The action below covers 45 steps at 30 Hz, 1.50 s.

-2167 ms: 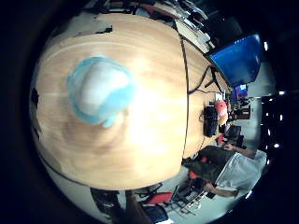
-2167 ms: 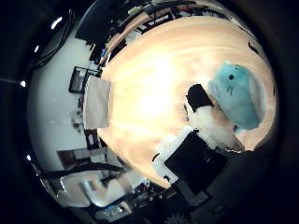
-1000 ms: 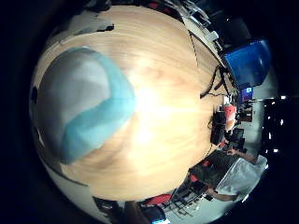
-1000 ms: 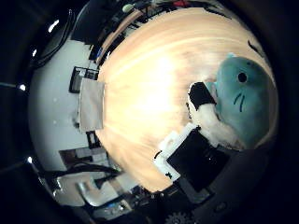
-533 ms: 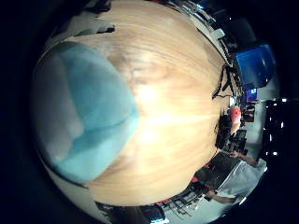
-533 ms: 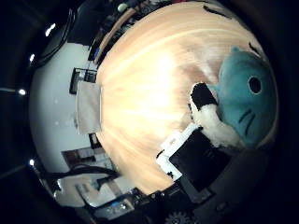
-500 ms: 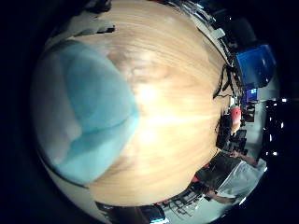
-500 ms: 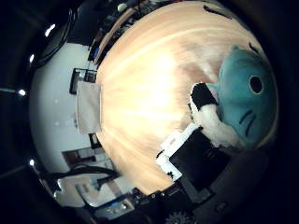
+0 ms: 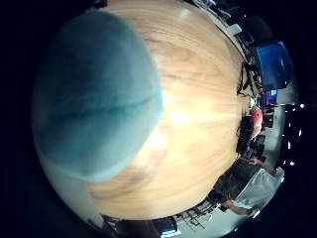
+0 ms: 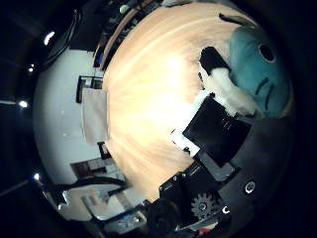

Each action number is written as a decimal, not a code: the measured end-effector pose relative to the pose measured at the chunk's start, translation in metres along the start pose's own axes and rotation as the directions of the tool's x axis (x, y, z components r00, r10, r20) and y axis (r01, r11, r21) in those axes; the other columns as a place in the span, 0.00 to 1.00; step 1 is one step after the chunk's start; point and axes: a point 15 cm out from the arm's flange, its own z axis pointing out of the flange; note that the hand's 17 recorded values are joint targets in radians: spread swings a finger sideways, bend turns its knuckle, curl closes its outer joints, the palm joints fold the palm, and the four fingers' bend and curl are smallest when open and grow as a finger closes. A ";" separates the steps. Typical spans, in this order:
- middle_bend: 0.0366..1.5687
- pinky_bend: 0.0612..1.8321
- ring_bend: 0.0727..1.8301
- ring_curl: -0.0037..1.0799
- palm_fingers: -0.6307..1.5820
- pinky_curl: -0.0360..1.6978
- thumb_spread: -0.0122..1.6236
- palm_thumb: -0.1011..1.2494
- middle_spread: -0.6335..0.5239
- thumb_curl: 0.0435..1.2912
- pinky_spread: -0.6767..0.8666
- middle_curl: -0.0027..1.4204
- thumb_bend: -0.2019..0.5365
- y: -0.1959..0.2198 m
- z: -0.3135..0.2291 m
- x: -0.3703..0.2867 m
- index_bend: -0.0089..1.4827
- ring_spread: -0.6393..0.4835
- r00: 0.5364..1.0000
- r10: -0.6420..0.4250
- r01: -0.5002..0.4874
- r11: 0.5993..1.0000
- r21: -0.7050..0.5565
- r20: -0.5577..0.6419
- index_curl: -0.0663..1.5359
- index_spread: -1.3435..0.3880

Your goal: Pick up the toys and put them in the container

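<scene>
Bare wooden table (image 9: 198, 124) stretches wide beside the teal plush toy (image 9: 94, 99); robot hand (image 10: 218, 129) grip unclear.

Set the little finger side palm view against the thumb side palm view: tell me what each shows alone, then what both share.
Only the little finger side view shows a blue monitor screen beyond the table's far edge. Only the thumb side view shows the white and black hand beside the toy, and the toy's face with a dark eye. Both show the soft teal plush toy lying on the light wooden table.
</scene>
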 end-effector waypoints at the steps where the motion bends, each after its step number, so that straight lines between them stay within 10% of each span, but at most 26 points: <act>1: 0.42 0.76 0.62 0.43 0.85 0.18 0.64 0.83 0.09 0.46 0.19 0.43 0.37 -0.001 0.000 -0.002 0.28 0.25 1.000 0.008 -0.008 1.000 0.008 0.010 0.35 0.42; 14: 0.61 0.87 0.73 0.59 0.75 0.27 0.65 0.90 0.12 0.57 0.28 0.65 0.40 0.000 -0.062 -0.024 0.62 0.29 0.987 0.037 -0.048 0.996 0.072 0.155 0.59 0.46; 45: 0.67 0.90 0.76 0.78 0.69 0.36 0.66 0.90 0.19 0.72 0.31 0.80 0.31 -0.019 -0.280 -0.286 0.70 0.30 0.913 -0.399 0.349 0.875 0.335 0.089 0.72 0.53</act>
